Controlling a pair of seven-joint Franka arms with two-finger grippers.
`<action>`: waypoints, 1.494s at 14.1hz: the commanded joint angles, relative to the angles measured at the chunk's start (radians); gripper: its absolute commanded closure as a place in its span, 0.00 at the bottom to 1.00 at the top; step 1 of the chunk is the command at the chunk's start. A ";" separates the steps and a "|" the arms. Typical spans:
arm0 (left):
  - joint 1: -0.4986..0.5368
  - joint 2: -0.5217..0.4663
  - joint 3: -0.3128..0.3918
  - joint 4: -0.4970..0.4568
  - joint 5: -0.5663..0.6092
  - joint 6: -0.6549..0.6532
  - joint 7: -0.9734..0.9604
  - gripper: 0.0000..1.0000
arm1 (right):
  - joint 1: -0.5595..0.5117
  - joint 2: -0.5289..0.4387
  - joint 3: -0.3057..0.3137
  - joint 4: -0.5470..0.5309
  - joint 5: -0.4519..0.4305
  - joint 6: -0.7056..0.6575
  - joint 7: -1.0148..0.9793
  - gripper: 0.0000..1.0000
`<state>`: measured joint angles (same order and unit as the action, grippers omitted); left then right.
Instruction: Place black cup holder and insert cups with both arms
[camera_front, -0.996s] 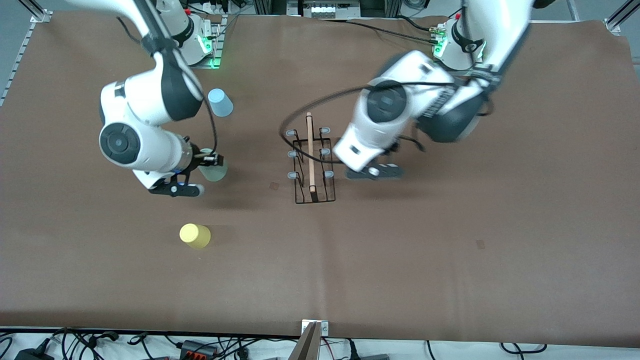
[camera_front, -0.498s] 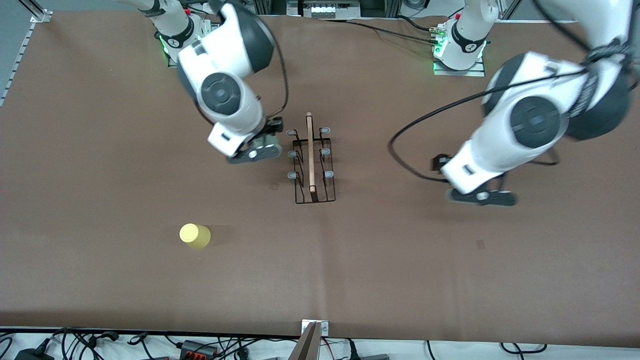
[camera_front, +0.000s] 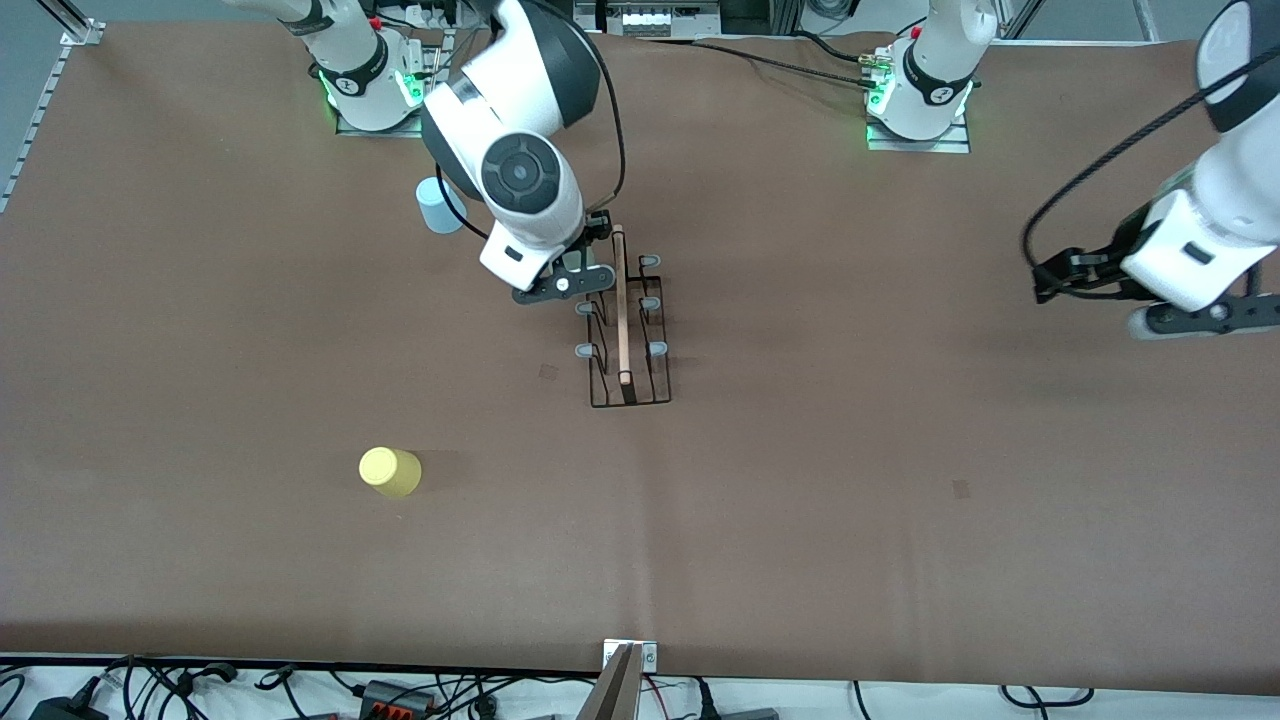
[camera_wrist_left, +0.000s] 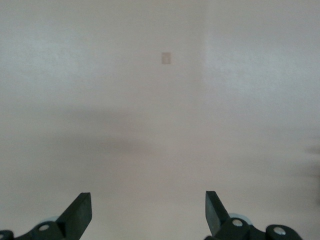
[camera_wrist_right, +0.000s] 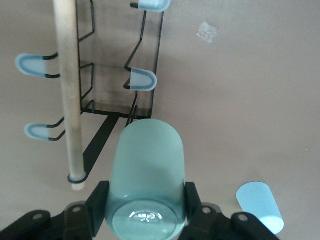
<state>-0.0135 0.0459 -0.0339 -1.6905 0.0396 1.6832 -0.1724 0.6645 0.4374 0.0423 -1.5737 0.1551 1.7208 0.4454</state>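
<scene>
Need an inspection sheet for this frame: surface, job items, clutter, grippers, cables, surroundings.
Surface: brown table cover, two small pale patches on it.
Job's things: black cup holder upright mid-table, all visible pegs bare; mint cup in the right gripper; yellow cup upside down, nearer the front camera, toward the right arm's end; pale blue cup on the table near the right arm's base.
Clutter: nothing seen.
Grippers: right gripper shut on the mint cup, over the holder's end nearest the bases; left gripper open, empty, over bare table at the left arm's end; that arm moves outward.
Cables: black cable on the table between the bases; more along the front edge.
Surroundings: aluminium frame pieces at the corners.
</scene>
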 joint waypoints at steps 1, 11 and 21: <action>-0.019 -0.122 -0.003 -0.161 -0.015 0.073 -0.040 0.00 | 0.015 0.020 -0.012 0.030 0.015 -0.009 0.018 0.79; -0.005 -0.126 -0.021 -0.164 0.037 0.078 -0.093 0.00 | 0.021 0.084 -0.010 0.034 0.032 0.016 0.016 0.79; -0.017 -0.129 -0.024 -0.146 0.043 0.056 -0.079 0.00 | 0.012 0.084 -0.022 0.079 0.040 0.043 0.076 0.00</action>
<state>-0.0252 -0.0620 -0.0541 -1.8341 0.0783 1.7485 -0.2544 0.6827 0.5256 0.0323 -1.5422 0.1834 1.7743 0.4992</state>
